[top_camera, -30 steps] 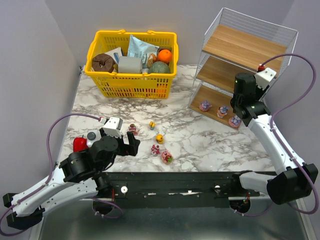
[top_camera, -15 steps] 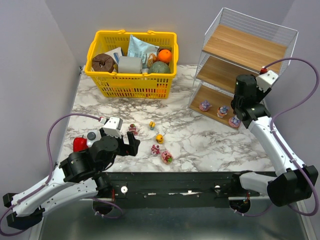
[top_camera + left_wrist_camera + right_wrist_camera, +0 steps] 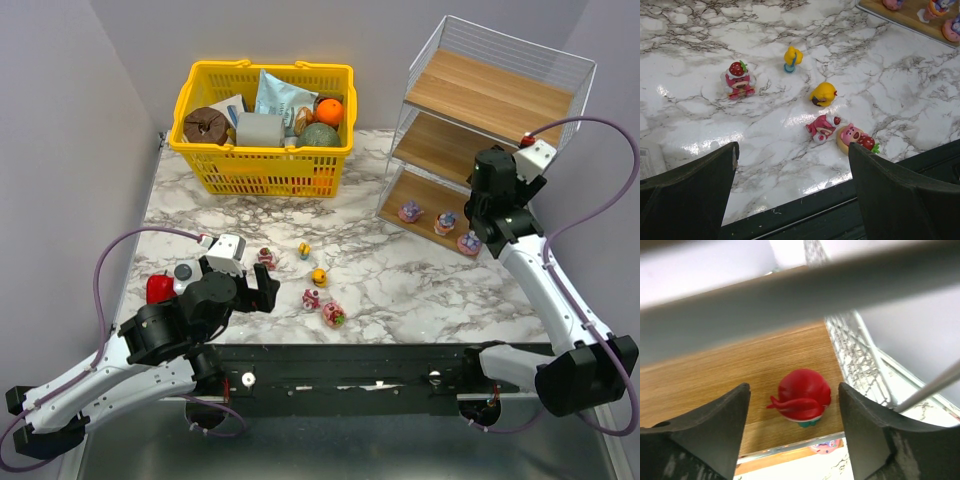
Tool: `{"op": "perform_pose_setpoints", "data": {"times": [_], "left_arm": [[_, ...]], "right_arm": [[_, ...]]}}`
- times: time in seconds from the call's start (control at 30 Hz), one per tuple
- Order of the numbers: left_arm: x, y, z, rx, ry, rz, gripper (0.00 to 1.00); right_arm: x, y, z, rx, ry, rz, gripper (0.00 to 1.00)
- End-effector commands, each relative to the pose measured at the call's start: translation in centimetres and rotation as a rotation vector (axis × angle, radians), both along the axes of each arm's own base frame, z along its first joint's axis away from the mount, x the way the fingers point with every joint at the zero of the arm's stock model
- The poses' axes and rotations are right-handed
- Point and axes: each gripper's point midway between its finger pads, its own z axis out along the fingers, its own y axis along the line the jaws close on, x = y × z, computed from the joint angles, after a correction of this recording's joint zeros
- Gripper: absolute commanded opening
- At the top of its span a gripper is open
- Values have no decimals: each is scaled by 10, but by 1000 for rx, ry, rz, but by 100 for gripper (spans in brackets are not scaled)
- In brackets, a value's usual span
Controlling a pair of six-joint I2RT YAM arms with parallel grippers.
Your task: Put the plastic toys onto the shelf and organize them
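I see the shelf [image 3: 480, 95] holding three toys [image 3: 440, 222] on its bottom board; a glossy red toy [image 3: 801, 397] sits above, untouched, between the parted fingers of the right pincer [image 3: 792, 392]; the left pincer [image 3: 792, 147] gapes wide.

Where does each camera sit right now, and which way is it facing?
Top external: above and behind the robot, looking down on the table, yellow basket and shelf; left arm and right arm show.
Left wrist: on the left arm, angled down at loose toys; the open left gripper frames the bottom corners.
Right wrist: just outside the shelf's front, facing a red toy on a board, flanked by the open right gripper.
Shared: top and left wrist both show the yellow duck.
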Motion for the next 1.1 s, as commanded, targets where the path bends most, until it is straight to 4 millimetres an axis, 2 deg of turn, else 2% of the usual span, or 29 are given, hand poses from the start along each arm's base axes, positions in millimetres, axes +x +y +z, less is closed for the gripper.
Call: {"op": "perform_pose_setpoints", "data": {"times": [0.0, 0.37, 0.67, 0.77, 0.97, 1.07], "left_arm": [[3, 5, 0, 11, -2, 31, 99], [2, 6, 0, 7, -4, 33, 99], [2, 7, 3, -8, -11, 34, 99], [0, 10, 4, -21, -16, 38, 99], [-2, 13, 8, -64, -31, 40, 99], [-2, 13, 9, -65, -34, 40, 99]], "right_arm": [[-7, 2, -16, 1, 79, 50, 82], [-20, 6, -13, 12, 79, 110, 93], [-40, 18, -9, 52, 63, 213, 95], [-43, 34, -8, 77, 47, 329, 100], [-57, 64, -2, 117, -2, 531, 100], [-65, 91, -8, 146, 10, 700, 100]]}}
